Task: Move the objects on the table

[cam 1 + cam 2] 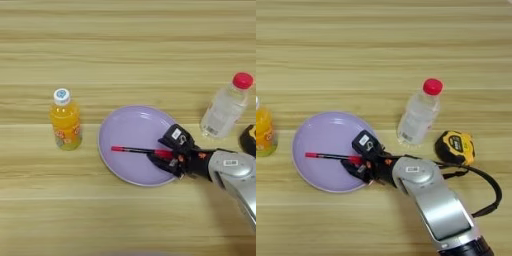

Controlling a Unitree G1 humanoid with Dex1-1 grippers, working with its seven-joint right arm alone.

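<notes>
The silver forearm (438, 200) is seen entering from the lower right, and its gripper (167, 156) is positioned over the right part of the round lilac plate (127, 125), the two black fingers closing upon the right end of the slim red-and-black pen (132, 149), which is laid level across the plate. The orange juice bottle (65, 120), white-capped, is stood upright on the table (125, 50) just left of the plate; printing is present on its label but cannot be read. The yellow-black tape measure (456, 147) is noted right of the gripper, the arm's black cable (491, 185) looped past the forearm, and the clear bottle with red cap (417, 113) is stood farther back, between plate and tape measure, with no legible marking.
</notes>
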